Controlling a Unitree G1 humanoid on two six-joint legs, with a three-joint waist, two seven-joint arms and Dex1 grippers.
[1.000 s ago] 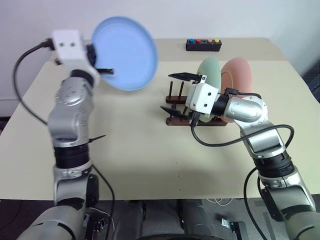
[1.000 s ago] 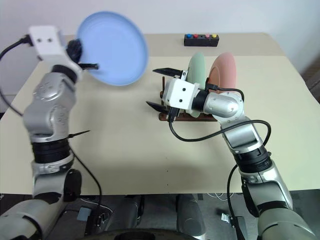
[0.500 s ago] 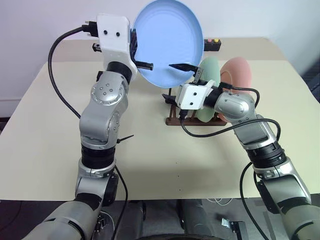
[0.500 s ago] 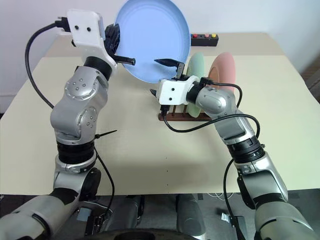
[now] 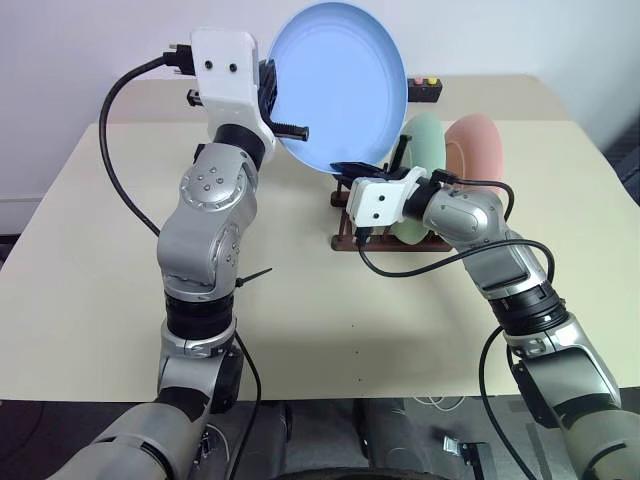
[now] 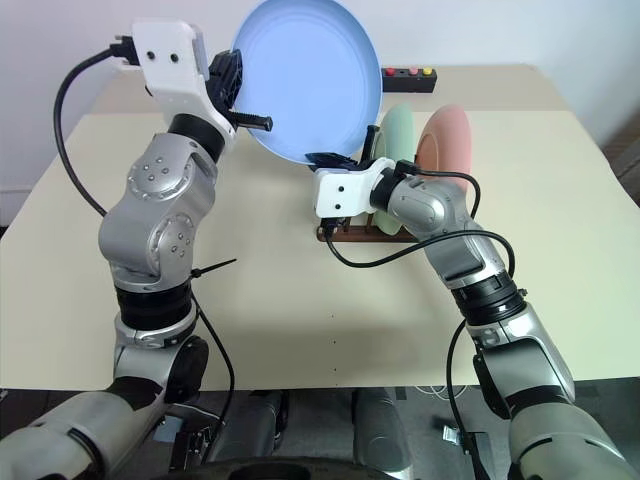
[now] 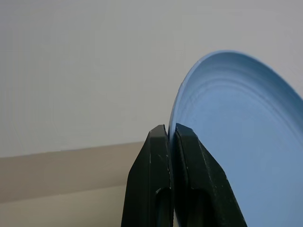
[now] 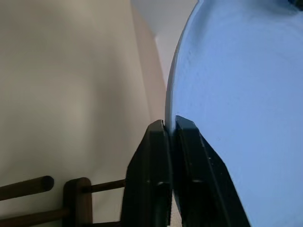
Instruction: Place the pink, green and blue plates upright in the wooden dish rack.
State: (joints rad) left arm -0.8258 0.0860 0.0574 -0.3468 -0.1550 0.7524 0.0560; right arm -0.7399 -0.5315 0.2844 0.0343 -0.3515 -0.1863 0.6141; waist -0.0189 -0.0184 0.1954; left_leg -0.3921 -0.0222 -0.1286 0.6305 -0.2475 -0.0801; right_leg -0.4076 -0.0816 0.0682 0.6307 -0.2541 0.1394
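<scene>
Beige surface [image 5: 300,330], white wall behind; your items as follows.

Blue plate [image 5: 340,85]: held up in the air, tilted, concave face toward you, above the left end of the wooden dish rack [image 5: 350,238]. Both of your tools pinch it. Left tool [image 7: 171,135]: fingers pressed onto the plate's left rim, one on each face. Right tool [image 8: 169,126]: fingers likewise clamped on the lower rim, just above the rack's pegs.

Wooden dish rack: dark brown, right of centre on the surface, near-left pegs unoccupied.

Green plate [image 5: 425,150]: upright in the rack, behind your right arm.

Pink plate [image 5: 480,150]: upright in the rack, just right of the green one.

Black box with coloured buttons [image 6: 410,78]: far edge of the surface, partly behind the blue plate.
</scene>
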